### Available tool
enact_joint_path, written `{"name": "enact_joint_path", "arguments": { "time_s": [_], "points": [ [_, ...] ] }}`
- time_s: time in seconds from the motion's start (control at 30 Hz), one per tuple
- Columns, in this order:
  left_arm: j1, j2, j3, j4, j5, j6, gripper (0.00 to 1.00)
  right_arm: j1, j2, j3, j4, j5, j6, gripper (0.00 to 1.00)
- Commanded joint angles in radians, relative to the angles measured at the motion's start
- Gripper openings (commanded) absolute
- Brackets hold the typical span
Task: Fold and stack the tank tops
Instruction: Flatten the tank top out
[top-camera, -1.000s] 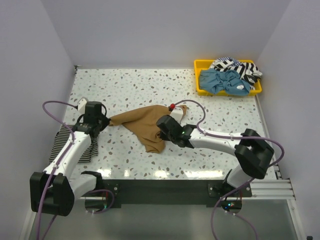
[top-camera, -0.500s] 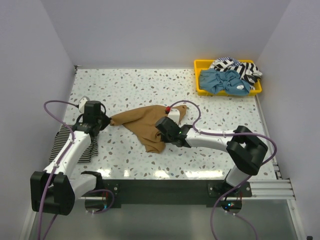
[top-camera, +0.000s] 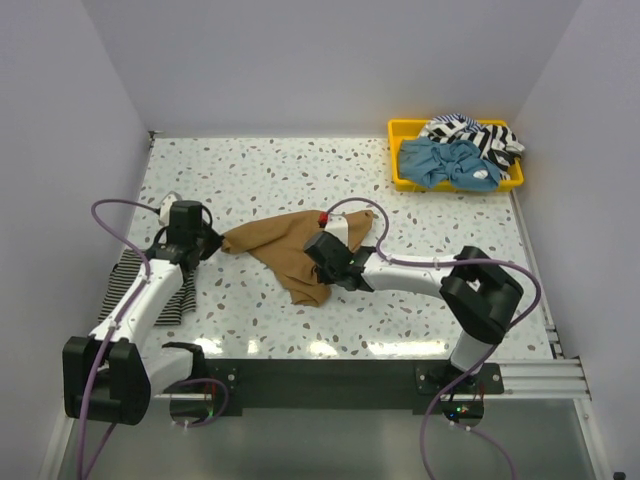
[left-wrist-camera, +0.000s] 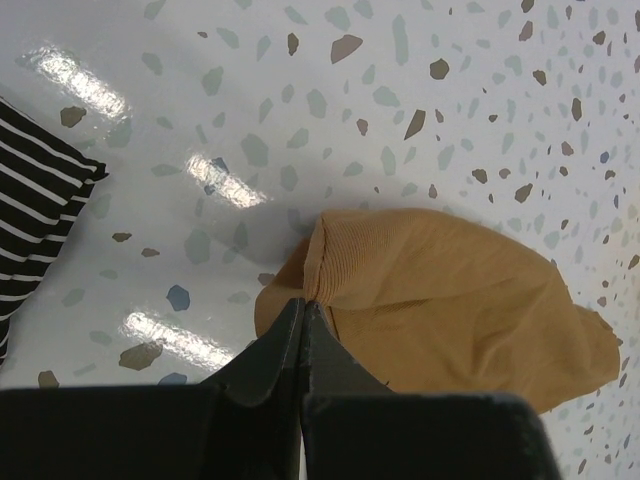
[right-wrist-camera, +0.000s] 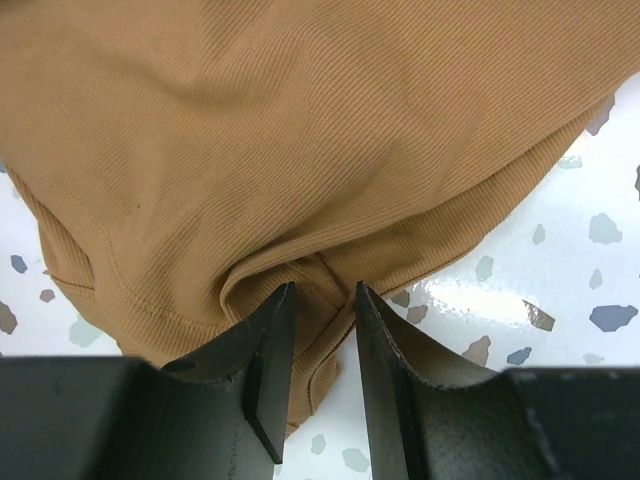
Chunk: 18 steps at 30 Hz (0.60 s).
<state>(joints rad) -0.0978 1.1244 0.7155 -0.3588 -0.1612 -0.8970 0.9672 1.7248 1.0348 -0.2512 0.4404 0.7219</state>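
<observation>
Tabletop (top-camera: 260, 180) speckled, tan top (top-camera: 290, 250), walls (top-camera: 330, 60) perhaps lilac

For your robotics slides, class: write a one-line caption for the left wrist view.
Left hand, shut, pinches a corner of the tan tank top on the speckled table; a striped top lies nearby.

Robot lab cell, not a home or shop. Plain pale walls (top-camera: 320, 60) box in the speckled terrazzo-look surface (top-camera: 260, 180) on the left, far and right sides, with nothing else around. Two robot arms, left arm (top-camera: 140, 300) and right arm (top-camera: 420, 280), are bolted to a black mounting rail (top-camera: 320, 382) along the surface's near edge. Purple cables (top-camera: 96, 210) run loose along them, and there's bare aluminium framing (top-camera: 540, 375) at the near right corner. Only props: a yellow tray (top-camera: 393, 155) in the far right corner, heaped with tank tops (top-camera: 455, 160), and a tan top and a striped top on the table.
</observation>
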Motion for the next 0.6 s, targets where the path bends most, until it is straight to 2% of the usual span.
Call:
{"name": "enact_joint_path", "arguments": {
  "time_s": [0.0,0.37,0.57],
  "points": [
    [0.01,0.008,0.007,0.05,0.017,0.026,0.0,-0.007,0.022,0.037,0.006,-0.008,-0.035,0.34],
    [0.012,0.018,0.002,0.061,0.032,0.03,0.0,-0.002,-0.014,0.1,-0.102,0.052,-0.107,0.34],
    [0.012,0.021,0.002,0.063,0.037,0.033,0.0,-0.002,0.028,0.151,-0.138,0.037,-0.16,0.34]
  ]
}}
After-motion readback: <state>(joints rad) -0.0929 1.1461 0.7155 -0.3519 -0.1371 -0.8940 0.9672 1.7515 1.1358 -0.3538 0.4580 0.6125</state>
